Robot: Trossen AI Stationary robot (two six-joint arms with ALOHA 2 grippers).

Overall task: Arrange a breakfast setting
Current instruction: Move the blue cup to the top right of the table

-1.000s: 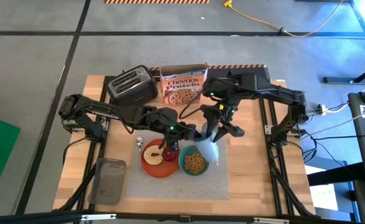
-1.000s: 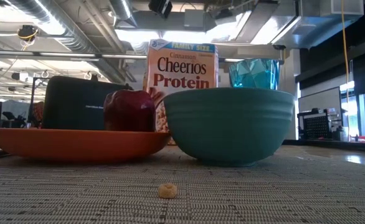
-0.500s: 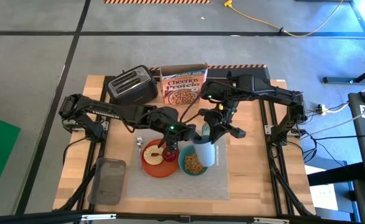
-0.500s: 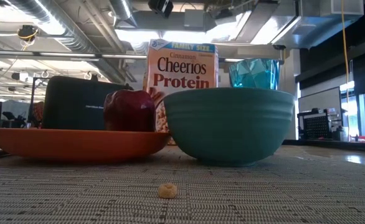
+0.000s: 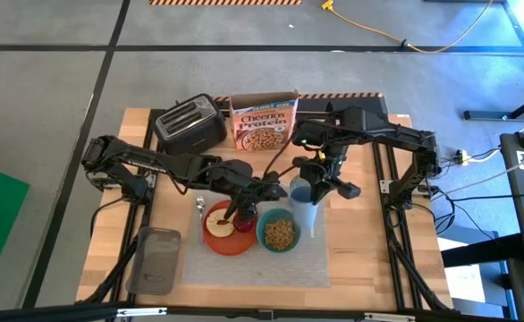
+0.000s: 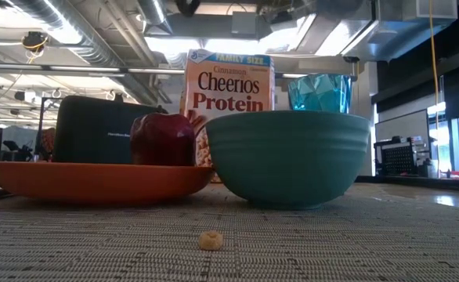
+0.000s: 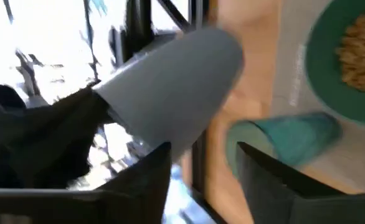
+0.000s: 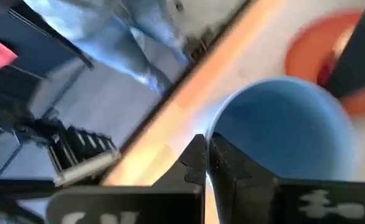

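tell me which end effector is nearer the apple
Left. The left end effector sits just behind the apple on the orange plate. The right end effector is farther off, at the tumbler beyond the teal bowl.

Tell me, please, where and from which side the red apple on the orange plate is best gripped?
Probably across the red apple at its widest middle, coming from above: it sits upright on the orange plate, whose rim, with the teal bowl beside it, hampers a level approach.
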